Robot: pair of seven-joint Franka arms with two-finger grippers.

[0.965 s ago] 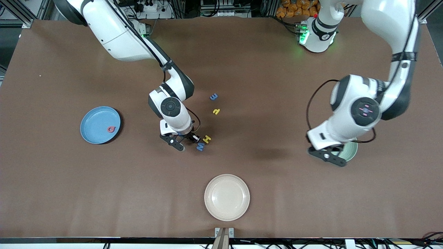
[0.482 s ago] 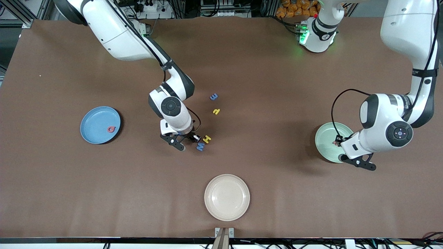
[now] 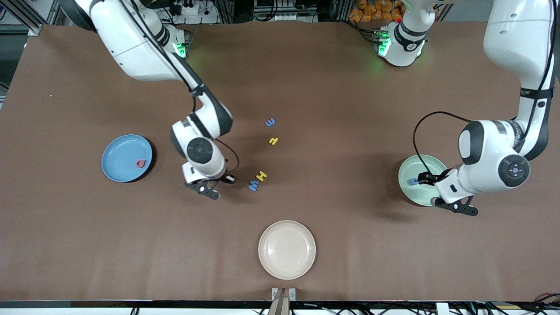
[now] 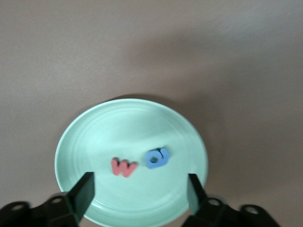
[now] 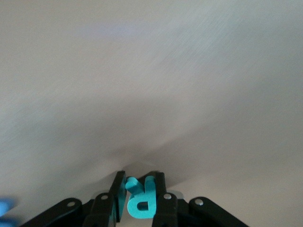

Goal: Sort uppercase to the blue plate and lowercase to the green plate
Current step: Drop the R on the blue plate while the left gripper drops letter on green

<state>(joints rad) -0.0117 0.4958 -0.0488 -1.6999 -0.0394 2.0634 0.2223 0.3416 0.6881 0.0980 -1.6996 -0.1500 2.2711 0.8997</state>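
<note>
My right gripper is shut on the teal uppercase R, above bare table between the blue plate and the blue M. A red Q lies in the blue plate. The yellow H touches the M. A yellow lowercase letter and a blue e lie farther from the front camera. My left gripper hangs open over the green plate, which holds a blue a and a red w.
A cream plate sits near the table's front edge, nearer the camera than the M and H. Both arms' bases stand along the table's back edge.
The left arm swung out over the green plate, opened, and the blue a now lies in the plate. The right gripper, shut on the R, moved away from the M and H toward the blue plate.
</note>
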